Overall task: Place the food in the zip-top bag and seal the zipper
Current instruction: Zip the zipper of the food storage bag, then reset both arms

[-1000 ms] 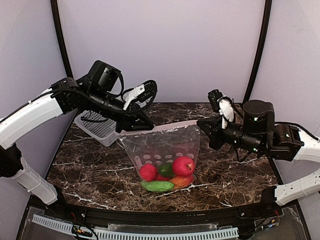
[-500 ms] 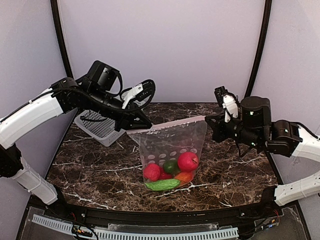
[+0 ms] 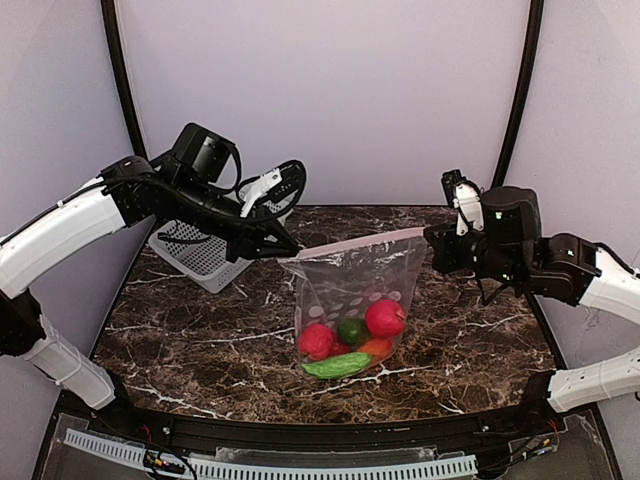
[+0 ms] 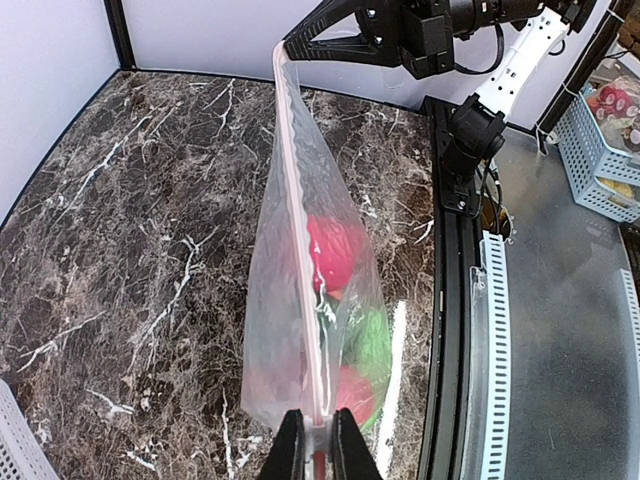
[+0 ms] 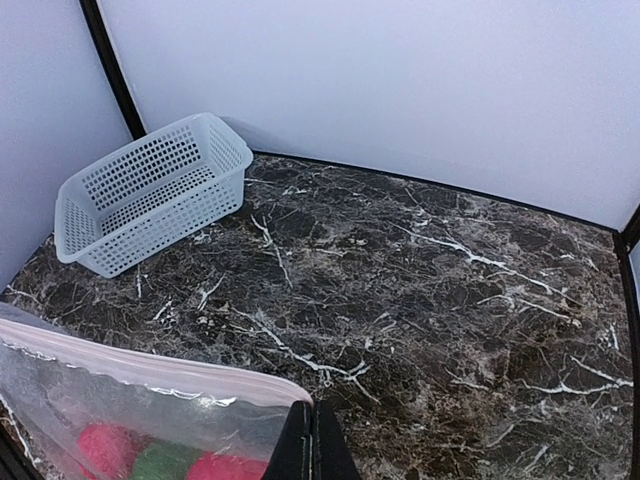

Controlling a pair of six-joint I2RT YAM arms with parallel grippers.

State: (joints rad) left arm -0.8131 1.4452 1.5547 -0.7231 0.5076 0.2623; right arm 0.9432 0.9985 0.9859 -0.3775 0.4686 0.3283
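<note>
The clear dotted zip-top bag hangs between my two grippers above the marble table. The food lies in its bottom: red round pieces, a green cucumber piece, an orange piece. My left gripper is shut on the white slider tab at the left end of the pinkish zipper. My right gripper is shut on the bag's right top corner. In the left wrist view the zipper strip runs straight away from my fingers. The food shows in the right wrist view.
A white lattice basket stands at the table's back left, behind my left arm; it also shows in the right wrist view. The table's black front rail runs below the bag.
My right gripper has moved to the right with the bag. The bag now hangs narrower and further right, its top strip pulled tauter.
</note>
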